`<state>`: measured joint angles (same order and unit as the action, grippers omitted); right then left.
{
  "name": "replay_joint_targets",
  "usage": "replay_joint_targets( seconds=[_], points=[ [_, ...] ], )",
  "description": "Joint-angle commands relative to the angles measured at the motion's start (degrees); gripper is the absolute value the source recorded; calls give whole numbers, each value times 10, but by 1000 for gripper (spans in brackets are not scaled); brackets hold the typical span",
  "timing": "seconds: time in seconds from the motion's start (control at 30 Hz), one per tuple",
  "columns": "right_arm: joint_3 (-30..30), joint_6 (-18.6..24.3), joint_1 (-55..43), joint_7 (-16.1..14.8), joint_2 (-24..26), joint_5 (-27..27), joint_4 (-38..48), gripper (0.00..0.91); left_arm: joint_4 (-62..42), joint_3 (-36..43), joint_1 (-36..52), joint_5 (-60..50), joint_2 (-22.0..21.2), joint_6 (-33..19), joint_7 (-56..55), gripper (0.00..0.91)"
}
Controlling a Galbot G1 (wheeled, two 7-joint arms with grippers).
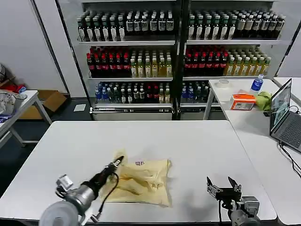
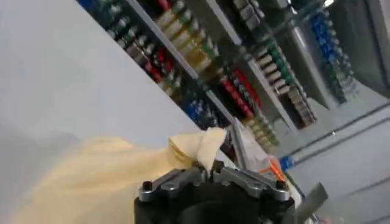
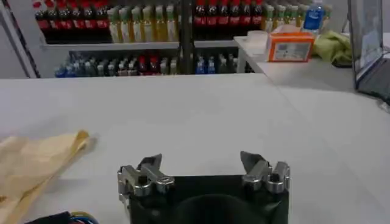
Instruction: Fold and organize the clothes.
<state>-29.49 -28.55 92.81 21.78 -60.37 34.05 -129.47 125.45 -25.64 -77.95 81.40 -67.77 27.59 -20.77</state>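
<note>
**Left gripper pinching one edge of a single T-shirt; right gripper waiting**

Head view. One pale yellow T-shirt [image 1: 143, 181] lies crumpled on the near half of the white table [image 1: 188, 146], left of centre. The left gripper [image 1: 118, 161] meets the shirt's far-left edge, apparently to carry that edge across as a fold. The right gripper [image 1: 224, 185] hovers at the near right, well apart from the cloth, presumably held clear until needed. Two grippers, one garment.

Left wrist view. The left gripper's [image 2: 210, 167] jaws are closed together on a raised flap of the T-shirt [image 2: 103, 167]; the rest of the fabric trails down to the table.

Right wrist view. The right gripper's [image 3: 203, 164] fingers [image 3: 150, 163] stand wide apart and grasp nothing. One corner of the T-shirt [image 3: 42, 159] rests on the table to the left.
</note>
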Motion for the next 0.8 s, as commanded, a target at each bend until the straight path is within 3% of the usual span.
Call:
replay_joint_targets(
  seconds=[0.03, 0.2, 0.27, 0.3, 0.33, 0.37, 0.8],
  points=[
    [3, -1, -11, 1, 10, 6, 7, 907, -17, 119, 30, -53, -33, -3, -3, 10],
    [6, -2, -19, 2, 11, 9, 9, 907, -24, 146, 24, -94, -50, -8, -1, 20],
    [9, -2, -19, 3, 10, 9, 9, 907, -28, 151, 25, -104, -59, -7, 0, 242],
    [9, -2, -19, 3, 10, 9, 8, 907, -30, 153, 27, -108, -63, -7, 0, 494],
    [9, -2, -18, 3, 10, 9, 8, 907, -31, 156, 29, -112, -64, -7, 0, 665],
    [9, -3, -18, 3, 9, 8, 7, 907, -32, 158, 31, -118, -65, -7, 1, 907],
    [9, -2, -8, 2, 4, 3, -5, 907, 6, 147, 38, -149, -90, -22, 13, 907]
  ],
)
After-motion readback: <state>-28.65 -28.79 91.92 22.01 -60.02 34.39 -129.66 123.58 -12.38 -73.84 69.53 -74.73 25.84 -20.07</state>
